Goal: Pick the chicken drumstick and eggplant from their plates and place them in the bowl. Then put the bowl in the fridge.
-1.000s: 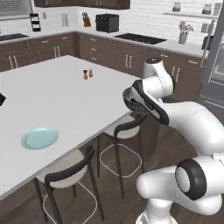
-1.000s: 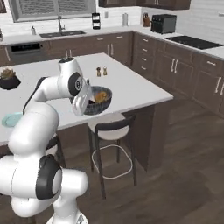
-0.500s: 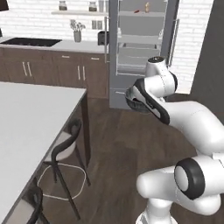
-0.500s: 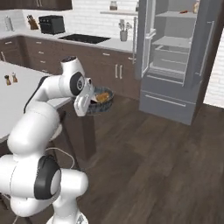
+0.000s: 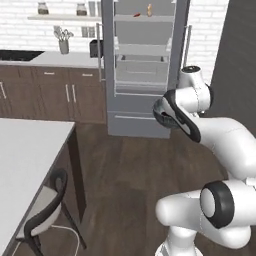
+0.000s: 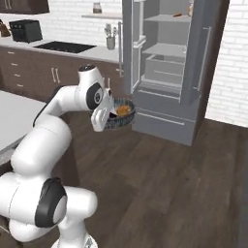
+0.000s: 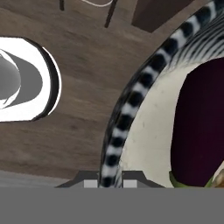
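Dark wood floor (image 6: 160, 184); fridge (image 6: 169, 72) open; pincer (image 7: 111, 181) clenched on bowl (image 6: 121, 118) rim.

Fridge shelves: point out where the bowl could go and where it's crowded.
The fridge stands open. Its middle shelf looks bare above the drawer. The top shelf is more crowded, holding a red item and a bottle. The bowl sits by the fingers.

Counted: one bowl (image 6: 119, 115), one eggplant (image 7: 199, 127) and one chicken drumstick (image 6: 124, 110) inside it; one fridge (image 5: 145, 70) with two open doors and two inner shelves; one island counter (image 5: 25, 160); one stool (image 5: 47, 212); one utensil holder (image 5: 63, 46); two jars (image 5: 43, 8) on one wall shelf (image 5: 62, 17); one toaster oven (image 6: 25, 30); one cooktop (image 6: 65, 46)
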